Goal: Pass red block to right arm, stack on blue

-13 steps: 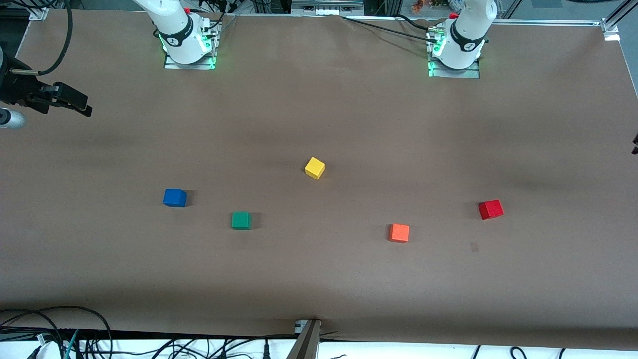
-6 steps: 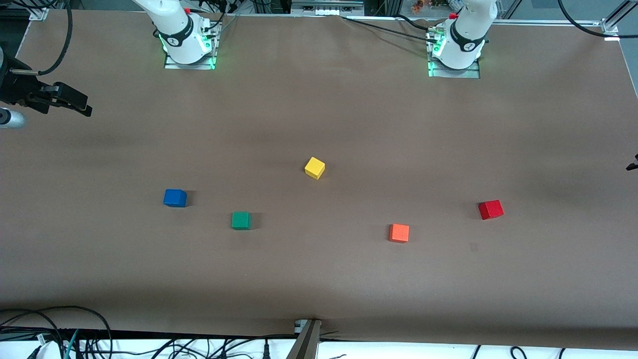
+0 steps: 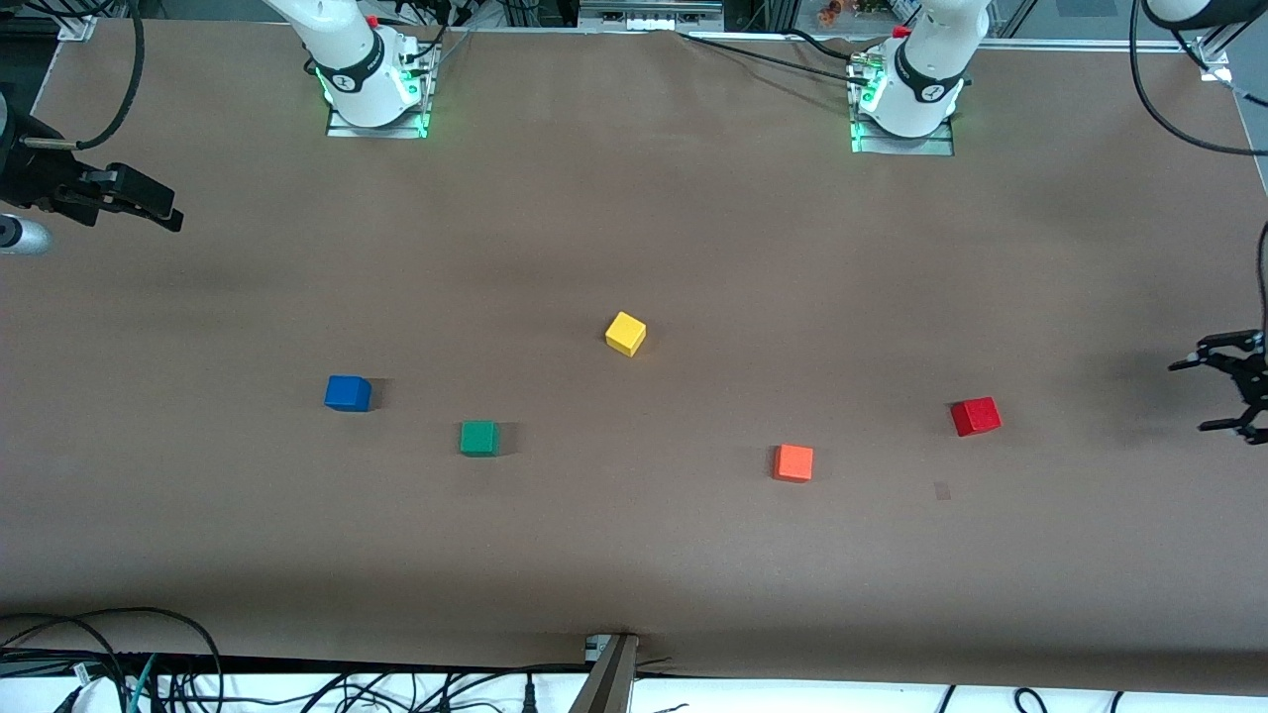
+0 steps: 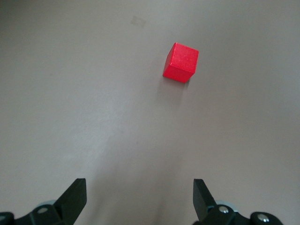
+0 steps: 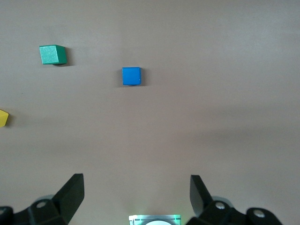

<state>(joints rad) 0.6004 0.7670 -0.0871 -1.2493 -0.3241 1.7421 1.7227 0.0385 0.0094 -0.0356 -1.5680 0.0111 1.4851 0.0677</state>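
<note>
The right gripper point(image 3: 158, 210) hangs over the tabletop edge at the right arm's end, its jaws spread wide and empty. This arm waits, and it is well apart from every cube.

The blue cube point(image 3: 348, 393) sits alone toward that same end of the tabletop, with nothing on it. The green cube point(image 3: 479, 438) lies near it and a little nearer the front camera. If the stacking descent drifts toward the green cube, the red one could land on the wrong base. A slightly off-centre release could also tip it off the blue top.

The yellow cube point(image 3: 625, 334) lies near the tabletop's middle, roughly under any path a hand-over between the arms would take, so a dropped cube could strike it. The orange cube point(image 3: 793, 462) is the red one's closest neighbour and close to it in colour, so a careless reach could pick it by mistake.

The red block point(image 3: 976, 416) rests on the tabletop toward the left arm's end, untouched. In the left wrist view it sits turned at an angle to the line between the jaws. Closing on it without squaring up first would probably catch its corners and spin it or squirt it out.

The left gripper point(image 3: 1189, 396) hovers near the tabletop edge at the left arm's end, its jaws wide open and empty, short of the red block. The cube is small, and a full grip across it may leave the right arm little face to take at the hand-over.
</note>
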